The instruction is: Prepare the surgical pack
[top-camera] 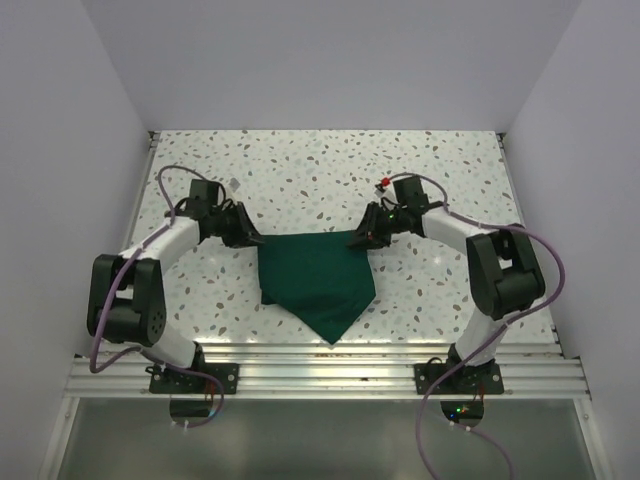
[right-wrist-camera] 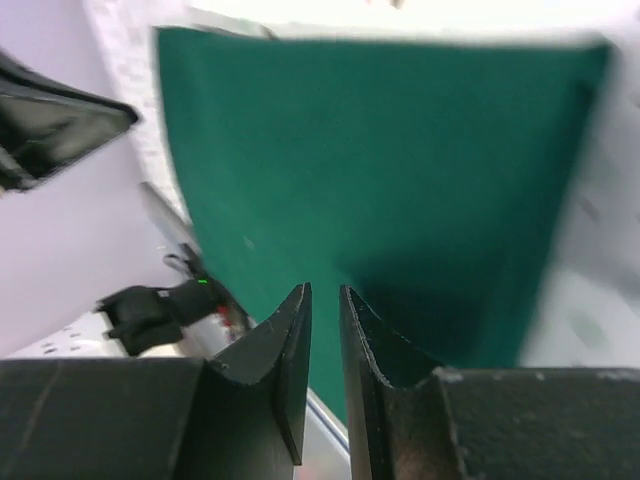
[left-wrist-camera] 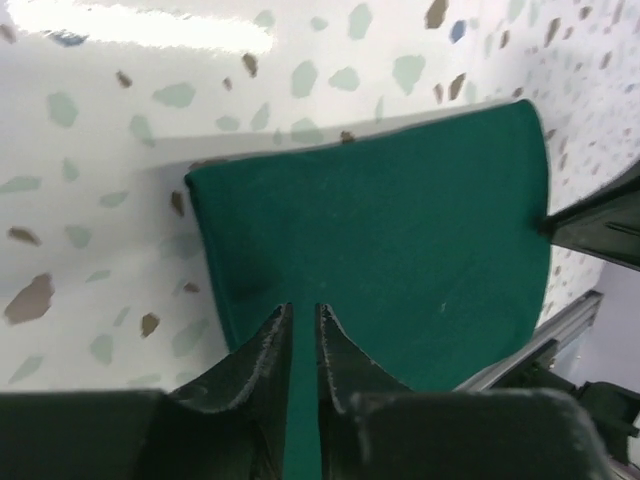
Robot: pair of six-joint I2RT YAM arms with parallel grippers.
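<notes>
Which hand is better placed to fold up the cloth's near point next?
Probably the right hand. The near point of the green cloth lies slightly toward its side, so the left hand would have to reach further. Both hands sit at the far corners.

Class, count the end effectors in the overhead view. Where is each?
2. The left end effector is at the far left corner of the green cloth; the right end effector is at its far right corner. None seem hidden.

A white table speckled with grey and brown chips, plain pale walls on three sides, ribbed aluminium rails along its near edge
</notes>
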